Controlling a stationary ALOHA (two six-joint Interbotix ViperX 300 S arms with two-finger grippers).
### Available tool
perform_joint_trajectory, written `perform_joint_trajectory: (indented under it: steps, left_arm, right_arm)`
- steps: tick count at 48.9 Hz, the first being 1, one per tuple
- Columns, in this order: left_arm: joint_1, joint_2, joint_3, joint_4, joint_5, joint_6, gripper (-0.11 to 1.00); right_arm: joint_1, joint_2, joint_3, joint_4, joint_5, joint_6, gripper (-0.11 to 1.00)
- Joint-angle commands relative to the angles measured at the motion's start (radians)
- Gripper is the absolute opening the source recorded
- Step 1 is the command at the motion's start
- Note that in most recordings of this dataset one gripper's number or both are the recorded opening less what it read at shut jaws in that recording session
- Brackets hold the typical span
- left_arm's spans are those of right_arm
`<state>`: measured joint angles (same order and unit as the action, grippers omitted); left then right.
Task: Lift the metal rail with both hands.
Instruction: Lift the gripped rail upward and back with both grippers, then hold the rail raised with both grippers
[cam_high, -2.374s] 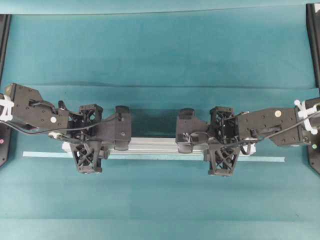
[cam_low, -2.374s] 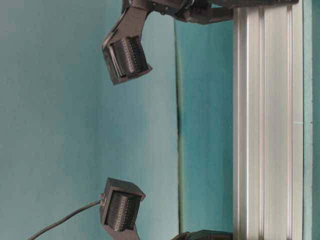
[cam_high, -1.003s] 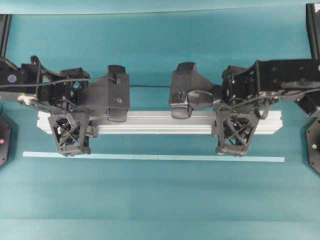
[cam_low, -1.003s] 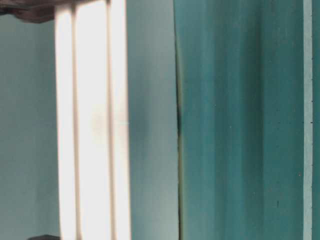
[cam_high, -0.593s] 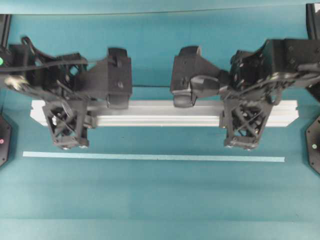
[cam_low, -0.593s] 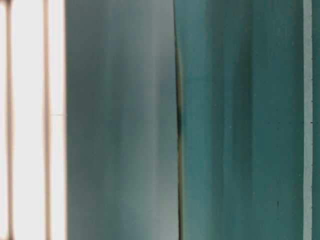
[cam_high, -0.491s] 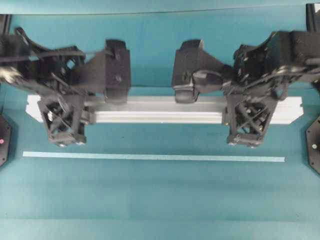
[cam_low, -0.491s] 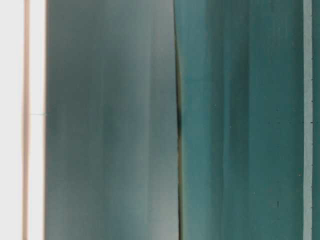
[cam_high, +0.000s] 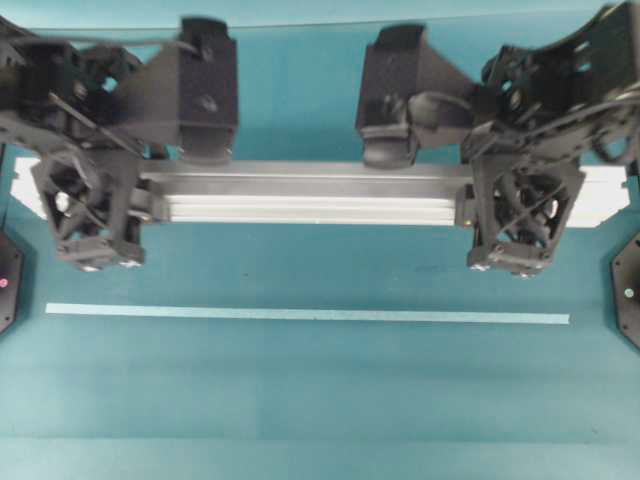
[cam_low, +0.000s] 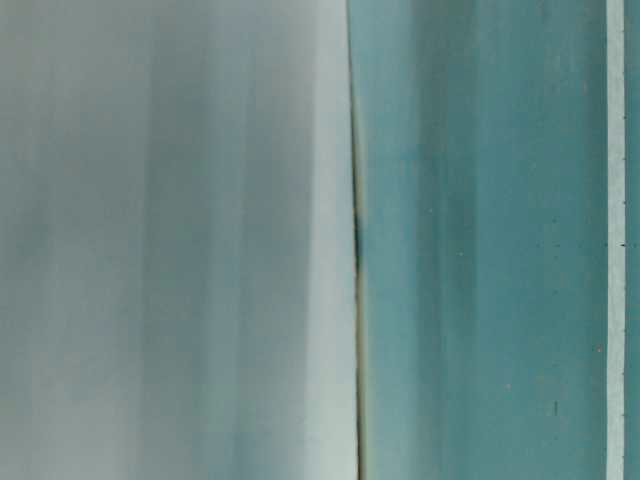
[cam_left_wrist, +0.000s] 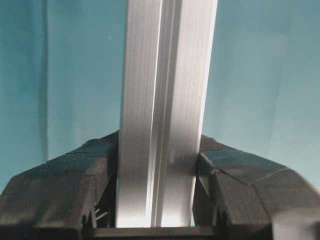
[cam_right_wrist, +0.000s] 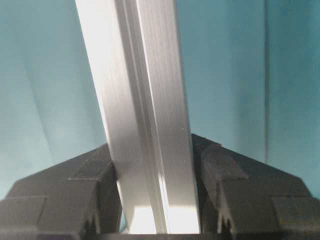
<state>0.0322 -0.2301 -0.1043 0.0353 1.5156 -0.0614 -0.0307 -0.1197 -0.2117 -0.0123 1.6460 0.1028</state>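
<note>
Overhead exterior view: the metal rail (cam_high: 305, 194) runs level across the upper part of the frame, held clear above the teal surface (cam_high: 300, 400) and parallel to the thin pale strip (cam_high: 306, 314) that lies flat on the surface nearer the camera's lower edge. The left gripper (cam_high: 92, 205) clamps the rail near its left end, and the right gripper (cam_high: 520, 210) clamps it near its right end; a short stub of rail sticks out past each one.

From the left wrist camera, the rail (cam_left_wrist: 162, 115) stands straight up the middle of the picture, its grooved face toward the lens, with the black fingers (cam_left_wrist: 65, 192) pressed against both of its sides. From the right wrist camera the rail (cam_right_wrist: 142, 115) leans slightly to the left, again squeezed between the two fingers (cam_right_wrist: 240, 192).

At table level, only the teal surface (cam_low: 480, 240) and the strip (cam_low: 615, 240) along the right edge show; the left half is a pale blur.
</note>
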Motion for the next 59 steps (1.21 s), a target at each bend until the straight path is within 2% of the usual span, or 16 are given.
perform_joint_trajectory:
  steps: [1,7,18,52,59]
  left_arm:
    - [-0.002,-0.005,-0.071,-0.003,0.006,-0.003,0.36]
    - [-0.005,0.014,-0.117,-0.003,0.015,-0.003,0.36]
    - [-0.003,0.035,-0.169,-0.003,0.026,0.002,0.36]
    - [0.0,0.034,-0.16,-0.003,0.028,0.006,0.36]
    - [0.003,0.031,-0.101,-0.005,0.025,0.005,0.36]
  right_arm:
    - [0.003,-0.006,-0.081,-0.008,-0.006,0.021,0.39]
    - [0.002,-0.008,-0.112,-0.014,-0.002,0.021,0.39]
    - [0.003,-0.011,-0.112,-0.017,-0.002,0.021,0.39]
    - [0.002,-0.012,-0.077,-0.017,-0.005,0.018,0.39]
    - [0.002,-0.012,-0.017,-0.017,-0.006,0.018,0.39]
